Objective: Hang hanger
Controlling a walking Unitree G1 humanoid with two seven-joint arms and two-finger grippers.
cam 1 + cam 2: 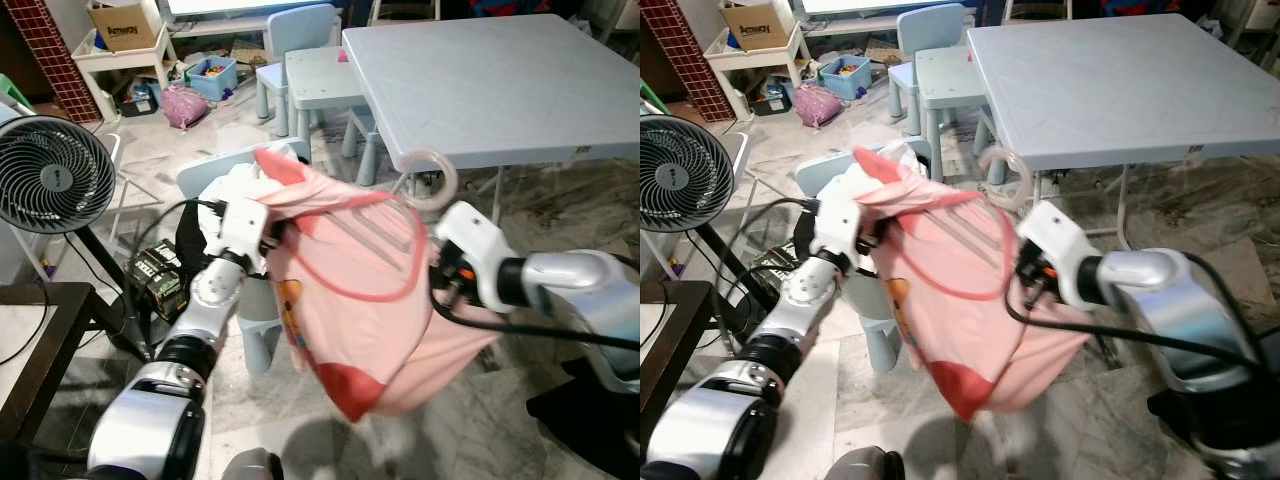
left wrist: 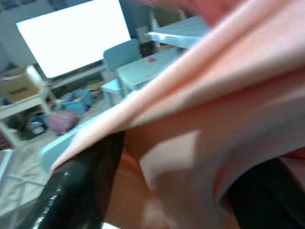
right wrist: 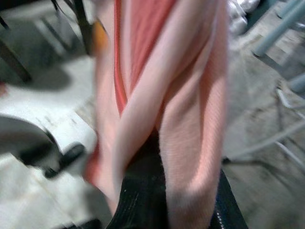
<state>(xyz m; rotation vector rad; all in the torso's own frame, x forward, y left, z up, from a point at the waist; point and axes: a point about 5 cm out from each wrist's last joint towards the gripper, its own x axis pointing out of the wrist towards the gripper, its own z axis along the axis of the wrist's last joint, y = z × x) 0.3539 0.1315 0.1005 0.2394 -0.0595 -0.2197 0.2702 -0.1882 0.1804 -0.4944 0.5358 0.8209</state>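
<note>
1. A pink garment point(image 1: 375, 310) hangs in mid-air between the two arms, stretched over a pale hanger point(image 1: 385, 225) whose bars show through the cloth and whose round hook point(image 1: 432, 172) rises clear above the fabric, in front of the near edge of the grey table point(image 1: 500, 80).
2. The left gripper point(image 1: 272, 238) is at the garment's left upper edge. In the left wrist view its black fingers point(image 2: 88, 183) lie one on each side of a fold of pink cloth, but they stand wide apart, so it appears open.
3. The right gripper point(image 1: 438, 270) is at the garment's right side, just under the hook. In the right wrist view pink cloth is draped over its black fingers point(image 3: 143, 191) and hides the tips; I cannot tell how its jaws stand.
4. A red patch sits at the garment's lowest corner, and an orange print shows on its left side.
5. Behind the garment stands a small light blue chair point(image 1: 262, 330), with white cloth heaped near its backrest.
6. A black fan point(image 1: 50, 175) stands at the left, over the marble floor point(image 1: 540, 230).
7. Beyond the grey table's far left corner are a small blue table point(image 1: 320, 75) and another blue chair point(image 1: 300, 30).
</note>
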